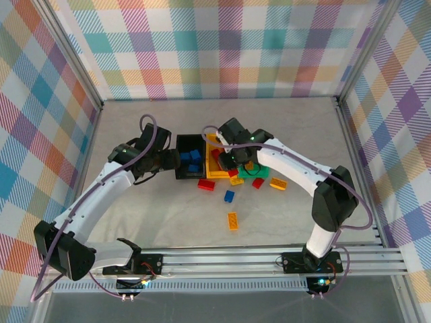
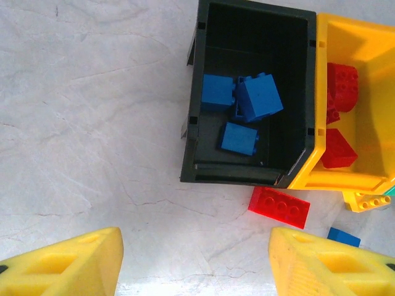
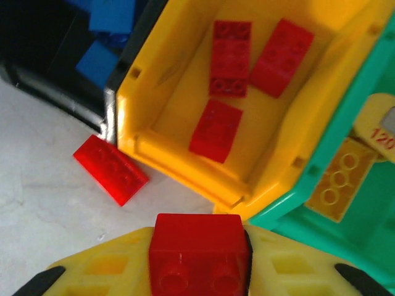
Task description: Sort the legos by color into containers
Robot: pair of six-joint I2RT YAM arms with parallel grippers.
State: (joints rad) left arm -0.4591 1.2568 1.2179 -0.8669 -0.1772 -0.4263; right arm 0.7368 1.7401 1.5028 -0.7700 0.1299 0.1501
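My right gripper (image 3: pixel 199 259) is shut on a red lego (image 3: pixel 199 246), just in front of the near rim of the yellow-orange container (image 3: pixel 185 166), which holds three red legos (image 3: pixel 231 58). The green container (image 3: pixel 321 148) to its right holds a yellow lego (image 3: pixel 336 182). The black container (image 2: pixel 191 123) holds three blue legos (image 2: pixel 259 97). My left gripper (image 2: pixel 196 265) is open over bare table, short of the black container. A loose red lego (image 2: pixel 279 206) lies by the containers' near corner.
Loose legos lie on the table in front of the containers: red (image 1: pixel 206 184), blue (image 1: pixel 229 196), yellow (image 1: pixel 233 221), yellow, yellow (image 1: pixel 278 183) and red (image 1: pixel 258 182). The three containers stand side by side mid-table. Checked walls enclose the table.
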